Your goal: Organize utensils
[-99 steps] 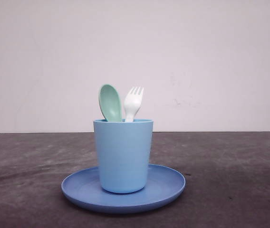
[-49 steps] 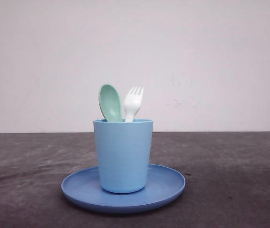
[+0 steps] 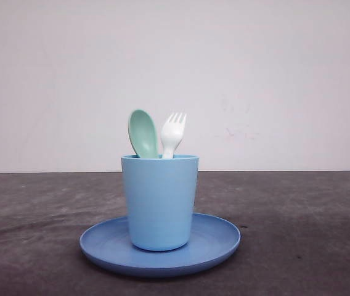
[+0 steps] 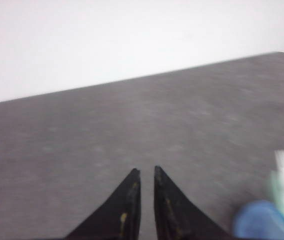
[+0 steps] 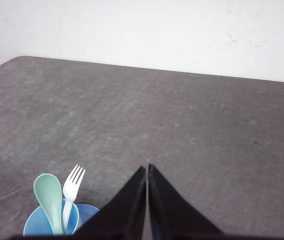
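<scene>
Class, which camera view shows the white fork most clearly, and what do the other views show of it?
The front view: the fork stands sharp, tines up, in the cup beside the spoon. The right wrist view shows it smaller, from above. The left wrist view gives only a white blur at the edge.

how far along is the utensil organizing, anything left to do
It looks done: the mint-green spoon and white fork both stand heads-up inside the light blue cup, which sits on the round blue plate. Nothing is in hand: the left gripper and right gripper are both shut and empty, away from the cup. No loose utensil is visible.
</scene>
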`<state>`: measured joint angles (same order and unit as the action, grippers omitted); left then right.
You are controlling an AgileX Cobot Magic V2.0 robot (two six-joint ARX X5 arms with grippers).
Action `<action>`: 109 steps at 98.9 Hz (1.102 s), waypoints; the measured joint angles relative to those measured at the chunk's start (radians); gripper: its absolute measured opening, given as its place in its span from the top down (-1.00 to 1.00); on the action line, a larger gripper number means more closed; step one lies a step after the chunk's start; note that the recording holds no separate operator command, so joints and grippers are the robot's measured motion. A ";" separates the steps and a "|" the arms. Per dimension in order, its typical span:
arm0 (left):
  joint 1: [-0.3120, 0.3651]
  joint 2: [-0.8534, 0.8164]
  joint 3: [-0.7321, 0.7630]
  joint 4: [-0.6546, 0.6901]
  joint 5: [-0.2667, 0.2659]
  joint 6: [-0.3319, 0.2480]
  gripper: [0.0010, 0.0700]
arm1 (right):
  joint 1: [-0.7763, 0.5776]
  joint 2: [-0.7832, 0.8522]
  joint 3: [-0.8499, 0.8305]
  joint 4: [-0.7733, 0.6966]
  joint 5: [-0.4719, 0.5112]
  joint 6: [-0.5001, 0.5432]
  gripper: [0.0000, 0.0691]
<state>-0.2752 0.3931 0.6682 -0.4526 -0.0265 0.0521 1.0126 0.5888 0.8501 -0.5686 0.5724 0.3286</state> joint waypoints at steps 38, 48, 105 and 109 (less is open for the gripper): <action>0.173 -0.192 -0.462 0.316 0.000 0.012 0.96 | 0.000 0.000 0.000 0.000 0.000 0.000 0.98; 0.180 -0.263 -0.554 0.322 0.000 0.012 0.96 | 0.000 0.000 0.000 0.000 0.000 0.000 0.98; 0.190 -0.388 -0.636 0.268 -0.008 0.027 0.96 | 0.000 0.000 0.000 0.001 0.000 -0.001 0.98; 0.190 -0.388 -0.636 0.269 -0.023 0.026 0.96 | 0.000 0.000 0.000 0.001 0.000 -0.002 0.98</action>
<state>-0.0849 0.0048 0.0319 -0.1841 -0.0494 0.0784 1.0126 0.5888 0.8501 -0.5674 0.5724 0.3271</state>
